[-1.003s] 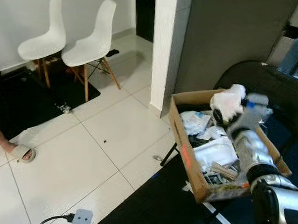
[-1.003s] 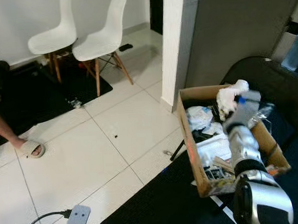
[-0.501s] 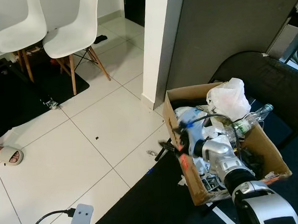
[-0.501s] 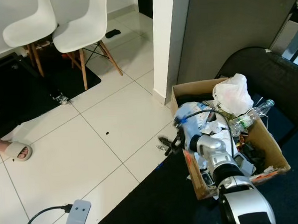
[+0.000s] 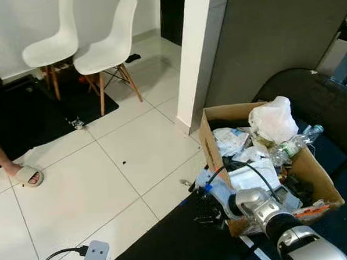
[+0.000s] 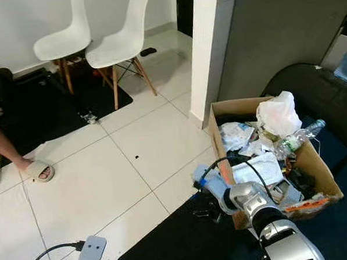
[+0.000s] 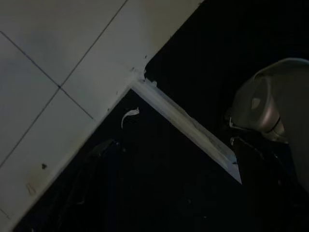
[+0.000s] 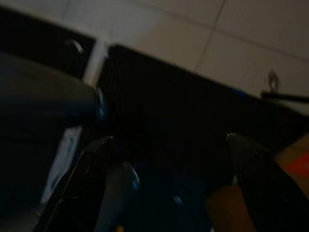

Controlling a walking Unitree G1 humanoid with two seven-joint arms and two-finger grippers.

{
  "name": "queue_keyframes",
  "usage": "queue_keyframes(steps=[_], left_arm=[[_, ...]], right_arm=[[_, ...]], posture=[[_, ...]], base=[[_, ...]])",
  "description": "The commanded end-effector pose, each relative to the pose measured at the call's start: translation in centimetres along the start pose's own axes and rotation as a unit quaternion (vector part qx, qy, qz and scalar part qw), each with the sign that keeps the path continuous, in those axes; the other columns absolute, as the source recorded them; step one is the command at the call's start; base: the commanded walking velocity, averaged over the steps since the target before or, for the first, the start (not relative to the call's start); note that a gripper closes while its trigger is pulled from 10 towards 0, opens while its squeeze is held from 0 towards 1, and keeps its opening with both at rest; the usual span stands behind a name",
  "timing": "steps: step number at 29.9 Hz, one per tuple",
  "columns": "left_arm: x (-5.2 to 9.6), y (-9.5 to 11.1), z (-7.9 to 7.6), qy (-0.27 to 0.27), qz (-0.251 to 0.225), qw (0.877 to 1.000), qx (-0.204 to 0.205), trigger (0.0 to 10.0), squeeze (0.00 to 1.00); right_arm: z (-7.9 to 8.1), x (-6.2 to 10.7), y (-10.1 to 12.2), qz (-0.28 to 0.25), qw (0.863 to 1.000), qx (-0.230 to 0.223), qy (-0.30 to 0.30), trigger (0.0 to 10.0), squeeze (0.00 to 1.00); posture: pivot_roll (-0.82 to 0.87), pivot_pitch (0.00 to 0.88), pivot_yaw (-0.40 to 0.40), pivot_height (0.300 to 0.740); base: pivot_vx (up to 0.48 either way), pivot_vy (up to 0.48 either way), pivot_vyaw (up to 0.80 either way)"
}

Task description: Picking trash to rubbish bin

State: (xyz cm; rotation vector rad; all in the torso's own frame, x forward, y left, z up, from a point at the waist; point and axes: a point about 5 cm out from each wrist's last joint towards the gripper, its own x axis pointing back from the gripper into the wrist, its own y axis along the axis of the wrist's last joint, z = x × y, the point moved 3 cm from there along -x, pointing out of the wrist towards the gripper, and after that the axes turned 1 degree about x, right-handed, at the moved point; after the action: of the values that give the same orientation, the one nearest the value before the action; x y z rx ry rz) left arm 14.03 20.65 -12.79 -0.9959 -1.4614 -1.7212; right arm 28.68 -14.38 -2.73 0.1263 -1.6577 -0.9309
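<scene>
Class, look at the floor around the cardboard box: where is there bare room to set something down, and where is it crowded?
Bare white tiles lie between the cardboard box, the white chairs and a person's sandalled foot. The box is piled with trash, and the right end effector crowds its floor-side wall.

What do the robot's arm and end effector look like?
The right arm is shiny silver and rounded, built from thick tube-like sections. A thin black cable loops over the wrist, next to a pale blue part. The right end effector has two long black fingers, dark and blurry in the wrist view.
</scene>
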Motion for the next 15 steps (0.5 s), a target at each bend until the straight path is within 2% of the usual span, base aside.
queue_keyframes(steps=[1, 4, 5, 6, 9, 15], left_arm=[[0.1, -0.6, -0.5, -0.007, 0.012, 1.000, 0.001, 10.0, 0.00], [0.1, -0.7, -0.5, -0.007, 0.013, 1.000, 0.001, 10.0, 0.00], [0.1, -0.7, -0.5, -0.007, 0.013, 1.000, 0.001, 10.0, 0.00], [0.1, -0.8, -0.5, -0.007, 0.014, 1.000, 0.001, 10.0, 0.00], [0.1, -0.8, -0.4, -0.006, 0.014, 1.000, 0.000, 10.0, 0.00], [0.1, -0.7, -0.4, -0.006, 0.013, 1.000, -0.003, 10.0, 0.00]], right_arm=[[-0.5, -0.1, -0.8, 0.038, 0.999, 0.007, -0.035, 10.0, 0.00], [-1.6, 0.0, -1.6, 0.074, 0.992, -0.006, -0.100, 10.0, 0.00], [-1.6, 0.0, -1.6, 0.074, 0.992, -0.006, -0.100, 10.0, 0.00], [-2.0, 0.1, -1.8, 0.084, 0.988, -0.024, -0.127, 10.0, 0.00], [-2.5, 0.3, -2.2, 0.098, 0.981, -0.039, -0.164, 10.0, 0.00], [-2.6, 0.4, -3.0, 0.127, 0.972, -0.033, -0.195, 10.0, 0.00]], posture=[[0.12, 0.035, -0.027, 0.740], [0.12, 0.035, -0.027, 0.740], [0.12, 0.035, -0.027, 0.740], [0.12, 0.035, -0.027, 0.740], [0.12, 0.034, -0.028, 0.740], [0.12, 0.034, -0.028, 0.740]], base=[[0.000, 0.000, 0.00], [0.000, 0.000, 0.00], [0.000, 0.000, 0.00], [0.000, 0.000, 0.00], [0.000, 0.000, 0.00], [0.000, 0.000, 0.00]])
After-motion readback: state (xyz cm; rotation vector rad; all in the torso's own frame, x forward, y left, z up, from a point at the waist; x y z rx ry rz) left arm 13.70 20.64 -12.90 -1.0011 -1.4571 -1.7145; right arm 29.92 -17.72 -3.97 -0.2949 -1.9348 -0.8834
